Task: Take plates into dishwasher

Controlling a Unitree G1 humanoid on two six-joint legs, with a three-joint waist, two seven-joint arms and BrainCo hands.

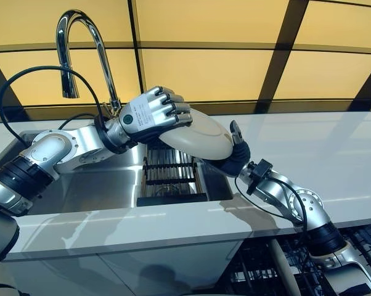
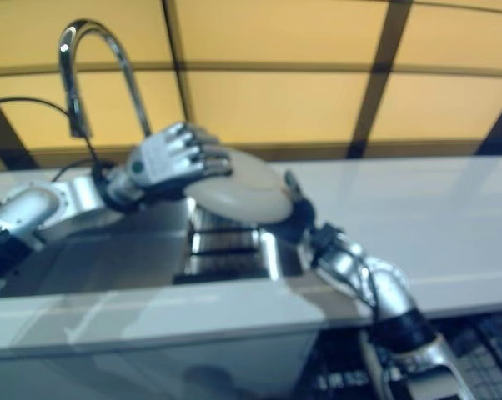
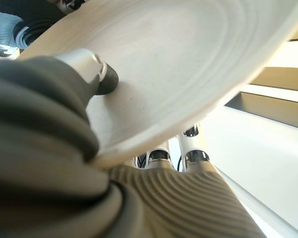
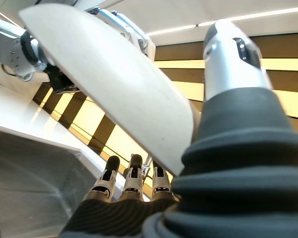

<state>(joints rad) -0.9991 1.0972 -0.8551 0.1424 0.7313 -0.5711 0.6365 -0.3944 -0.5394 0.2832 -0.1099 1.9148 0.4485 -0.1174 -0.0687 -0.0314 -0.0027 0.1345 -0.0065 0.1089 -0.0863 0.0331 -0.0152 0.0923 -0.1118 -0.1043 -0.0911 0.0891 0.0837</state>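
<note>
Plate point(image 1: 198, 137) is above the sink point(image 1: 105, 185), clamped by my left hand point(image 1: 153, 114), my right hand point(image 1: 235, 154) still open at its edge (fingers under, thumb over). Handover step, I judge: next right closes, left releases, right carries it to the dishwasher rack point(image 1: 259, 271).

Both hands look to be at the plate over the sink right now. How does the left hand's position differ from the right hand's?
The left hand comes in over the plate at its faucet-side edge, its fingers curled over the rim; the right hand reaches for the opposite edge from below. The left hand's fingers show plainly in the eye views; the right hand is mostly hidden behind the plate there. Only the left hand is closed on the plate, held tilted above the sink.
</note>
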